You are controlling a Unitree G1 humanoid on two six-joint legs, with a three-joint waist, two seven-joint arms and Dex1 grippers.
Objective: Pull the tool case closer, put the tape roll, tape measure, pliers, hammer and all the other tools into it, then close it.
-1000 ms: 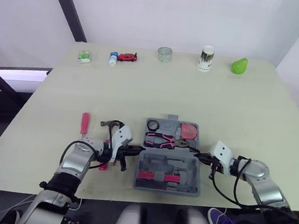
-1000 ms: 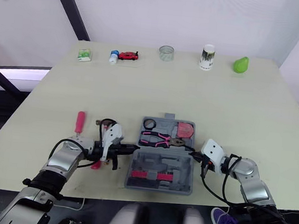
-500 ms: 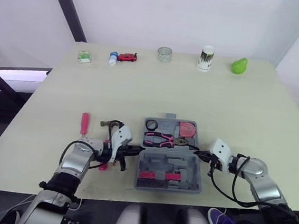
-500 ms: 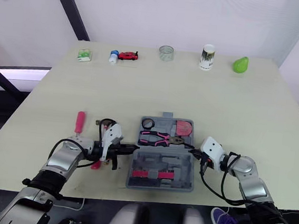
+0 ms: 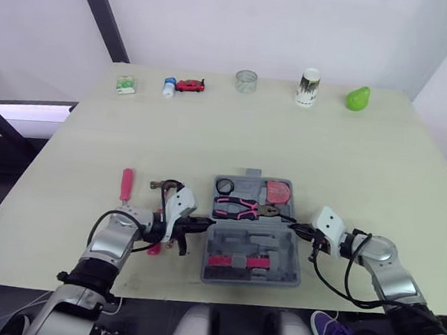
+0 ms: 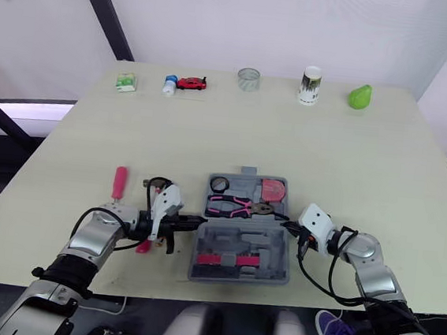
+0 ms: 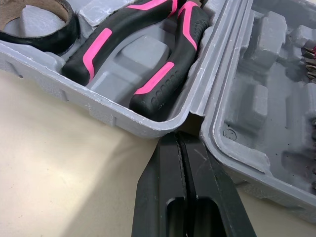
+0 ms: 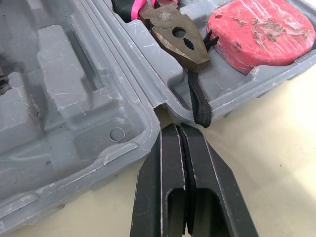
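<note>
Pink-handled screwdriver (image 5: 127, 183) lies loose on the bench (image 5: 211, 135) at far left, apart from the hammer (image 5: 158, 184), whose head shows just beside the left arm. Next, the left claw (image 7: 181, 140) is clenched on nothing, its tip set into the hinge notch on the left side of the tool case (image 5: 254, 240). The case lies open near the bench's front edge. Its far half holds the tape roll (image 5: 226, 187), pliers (image 5: 235, 209) and tape measure (image 5: 279, 193). The right claw (image 8: 174, 129) is likewise pinched on nothing, its tip at the opposite hinge notch, just beside the black strap (image 8: 197, 106). This looks like shifting the case with two tips. Done well, both should travel at one pace so the case cannot swivel, sit low in the notches, avoid snagging the strap, and stop short of the front edge.
</note>
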